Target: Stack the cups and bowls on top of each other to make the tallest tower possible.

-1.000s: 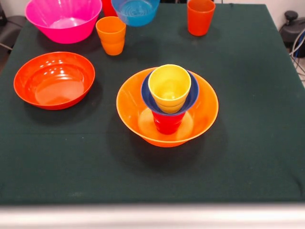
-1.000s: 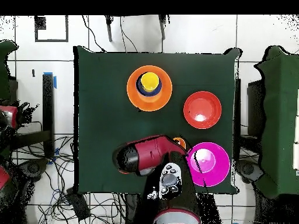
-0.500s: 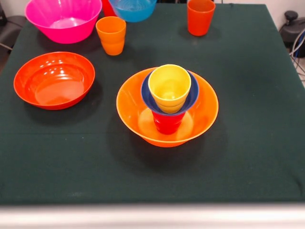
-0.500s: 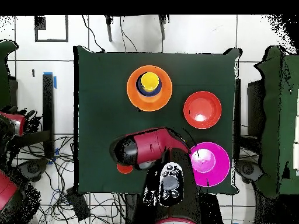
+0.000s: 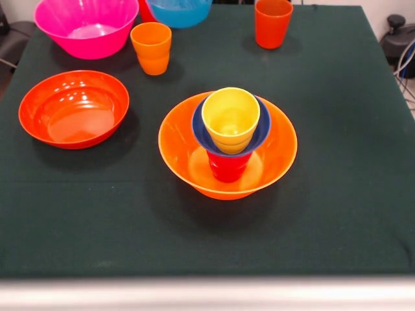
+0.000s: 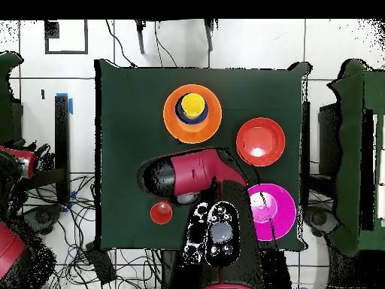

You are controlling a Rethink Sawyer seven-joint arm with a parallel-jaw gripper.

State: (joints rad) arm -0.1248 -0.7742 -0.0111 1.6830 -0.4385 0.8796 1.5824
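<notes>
The tower stands mid-table: a big yellow-orange bowl (image 5: 272, 152) (image 6: 171, 120) holds a red cup (image 5: 227, 166), a small dark blue bowl (image 5: 200, 129) and a yellow cup (image 5: 230, 118) (image 6: 192, 104) on top. A light blue bowl (image 5: 178, 9) shows at the far edge, cut off by the picture's top, with a red shape (image 5: 145, 8) behind it. Loose cups are an orange cup (image 5: 151, 46) and an orange-red cup (image 5: 272, 23) (image 6: 161, 213). In the overhead view the red arm (image 6: 192, 174) lies over the light blue bowl's place. The gripper is hidden under it.
A big pink bowl (image 5: 84, 26) (image 6: 272, 212) sits at one far corner. A wide orange-red bowl (image 5: 73, 108) (image 6: 260, 141) rests beside the tower. Dark green cloth (image 5: 337, 194) covers the table.
The light blue bowl has slid further toward the front view's top edge. Overhead, the arm has swung toward the table's middle, uncovering the orange-red cup and covering the orange cup.
</notes>
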